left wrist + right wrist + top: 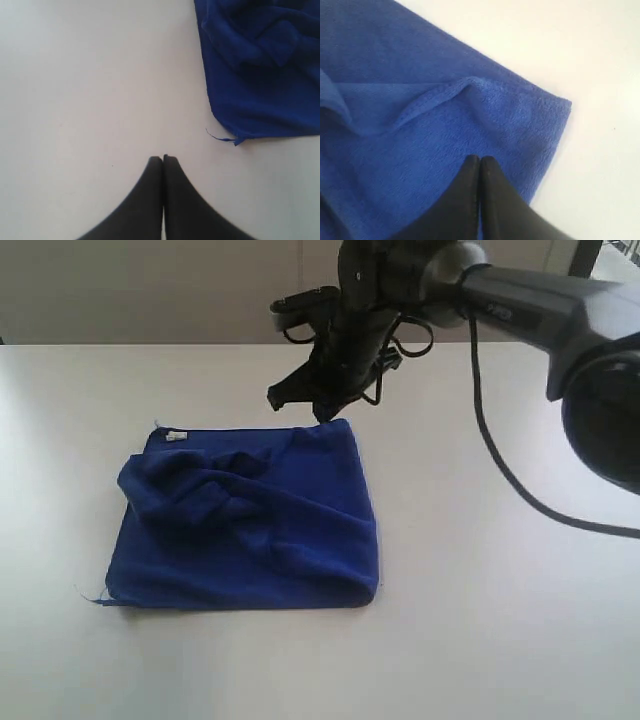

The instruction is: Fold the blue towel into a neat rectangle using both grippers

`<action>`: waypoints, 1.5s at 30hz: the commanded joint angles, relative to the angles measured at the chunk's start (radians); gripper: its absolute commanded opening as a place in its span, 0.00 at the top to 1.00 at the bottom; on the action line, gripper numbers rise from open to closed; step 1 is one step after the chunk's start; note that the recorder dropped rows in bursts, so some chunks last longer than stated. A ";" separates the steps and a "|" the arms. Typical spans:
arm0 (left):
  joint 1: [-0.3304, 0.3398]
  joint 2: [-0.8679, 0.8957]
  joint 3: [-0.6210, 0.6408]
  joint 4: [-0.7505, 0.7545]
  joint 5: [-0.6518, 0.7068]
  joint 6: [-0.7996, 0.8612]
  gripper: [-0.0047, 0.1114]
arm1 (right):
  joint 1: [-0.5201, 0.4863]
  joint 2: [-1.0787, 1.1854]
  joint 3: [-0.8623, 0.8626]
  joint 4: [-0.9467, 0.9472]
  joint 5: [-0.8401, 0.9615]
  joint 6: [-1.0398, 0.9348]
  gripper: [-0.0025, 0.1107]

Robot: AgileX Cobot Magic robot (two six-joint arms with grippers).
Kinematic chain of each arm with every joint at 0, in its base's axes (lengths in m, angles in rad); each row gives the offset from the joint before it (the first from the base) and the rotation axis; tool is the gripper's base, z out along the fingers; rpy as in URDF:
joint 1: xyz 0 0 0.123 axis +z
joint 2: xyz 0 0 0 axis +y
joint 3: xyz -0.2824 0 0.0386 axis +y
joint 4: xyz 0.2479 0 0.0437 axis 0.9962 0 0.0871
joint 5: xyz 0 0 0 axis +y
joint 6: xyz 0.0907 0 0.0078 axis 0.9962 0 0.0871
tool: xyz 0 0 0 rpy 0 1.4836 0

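Note:
The blue towel (250,530) lies folded into a rough rectangle on the white table (480,620), with rumpled folds bunched at its left half. My right gripper (322,412) hangs just over the towel's far right corner. In the right wrist view this gripper (479,159) is shut, fingers pressed together above the towel (420,100), and no cloth shows between them. My left gripper (163,159) is shut over the bare table, a short way from a frayed corner of the towel (260,75). The left arm is out of the exterior view.
A small white tag (176,436) sits at the towel's far left corner. A loose thread (215,136) trails from the frayed corner. The right arm's black cable (500,460) hangs over the table's right side. A pale wall (150,290) stands behind the table.

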 commanded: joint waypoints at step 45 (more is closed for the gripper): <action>0.001 -0.008 0.006 -0.008 0.003 0.005 0.96 | -0.076 -0.170 0.288 -0.222 0.137 0.087 0.98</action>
